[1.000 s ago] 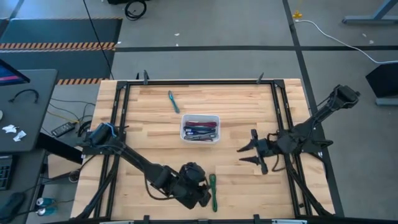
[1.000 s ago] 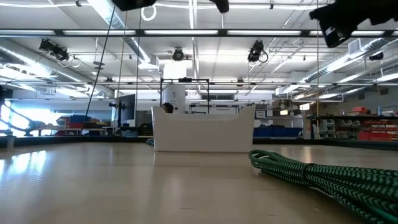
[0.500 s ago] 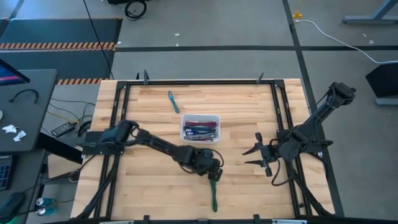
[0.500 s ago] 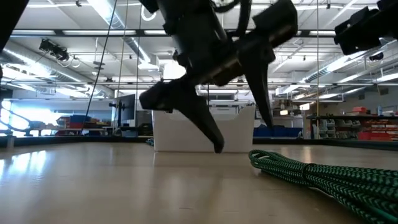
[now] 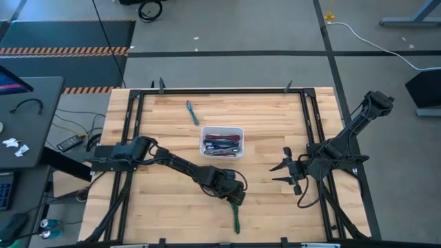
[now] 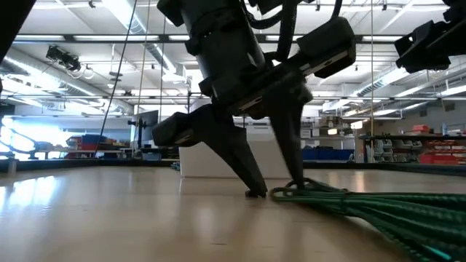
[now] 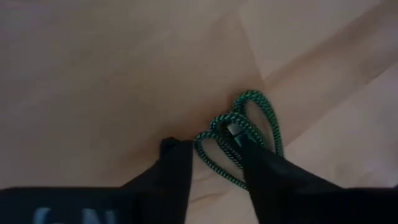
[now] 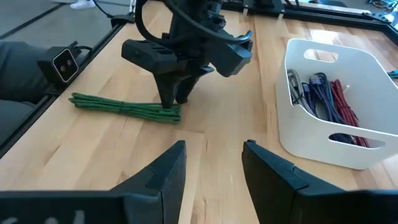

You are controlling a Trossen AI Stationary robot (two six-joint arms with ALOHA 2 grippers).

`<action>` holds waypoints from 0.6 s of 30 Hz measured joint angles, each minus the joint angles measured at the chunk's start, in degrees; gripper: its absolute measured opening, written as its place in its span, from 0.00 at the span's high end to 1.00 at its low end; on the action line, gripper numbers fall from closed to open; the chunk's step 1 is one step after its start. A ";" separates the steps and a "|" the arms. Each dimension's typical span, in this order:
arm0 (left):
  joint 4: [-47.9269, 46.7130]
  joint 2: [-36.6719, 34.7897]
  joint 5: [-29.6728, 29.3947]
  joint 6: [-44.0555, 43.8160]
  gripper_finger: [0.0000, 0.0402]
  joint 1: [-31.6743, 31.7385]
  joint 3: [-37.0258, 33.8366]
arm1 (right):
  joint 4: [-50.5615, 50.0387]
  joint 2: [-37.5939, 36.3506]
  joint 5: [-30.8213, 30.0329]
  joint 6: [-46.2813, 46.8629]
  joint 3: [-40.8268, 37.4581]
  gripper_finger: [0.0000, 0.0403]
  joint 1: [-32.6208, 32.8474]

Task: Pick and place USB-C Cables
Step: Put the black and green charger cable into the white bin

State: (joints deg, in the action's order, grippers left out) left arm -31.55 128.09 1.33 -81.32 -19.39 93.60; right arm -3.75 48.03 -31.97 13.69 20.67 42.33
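Observation:
A green braided cable bundle point(image 5: 237, 215) lies flat on the wood near the table's near edge, running near to far. It also shows in the low view point(image 6: 364, 207) and the right wrist view point(image 8: 124, 107). My left gripper point(image 5: 236, 195) point(image 6: 275, 191) is open and down at the bundle's far, looped end point(image 7: 239, 134). More cables, purple, red and grey point(image 8: 329, 93), lie in a white bin point(image 5: 222, 128) at mid-table. A teal cable point(image 5: 191, 111) lies flat beyond the bin. My right gripper point(image 5: 279, 172) point(image 8: 214, 146) hovers open to the right. My left gripper comes from above, pointing down, with its fingers spread across the green cable's far end. One finger point(image 7: 264, 171) stands on the end loops point(image 7: 249, 137). The other fingertip point(image 6: 255, 192) is down at the wood beside them. The cable lies flat on the table.
The white bin point(image 8: 323, 146) stands just beyond the left gripper. A black frame rail point(image 5: 220, 90) runs around the table. Bare wood lies between the bin and the right gripper. A desk with loose items point(image 5: 21, 110) stands left of the table.
My left gripper came down open onto the green cable's far end. In the low view that end has shifted and the bundle lies flatter. My right gripper drew back slightly toward the table's right edge.

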 joint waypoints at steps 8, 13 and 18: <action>-1.74 -0.26 0.36 5.57 0.97 -0.44 0.49 | -0.20 0.00 -0.01 0.07 0.00 0.60 0.00; -9.54 -0.68 0.76 9.32 0.98 -0.65 5.21 | -0.22 0.00 0.00 0.23 0.00 0.60 0.00; -28.40 -2.98 -3.20 18.99 0.99 -1.76 16.56 | -0.13 0.00 0.00 1.41 0.00 0.60 -0.02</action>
State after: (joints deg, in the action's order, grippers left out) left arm -59.96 125.10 -1.87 -62.33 -21.16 110.16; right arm -3.88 48.03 -31.97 15.11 20.67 42.31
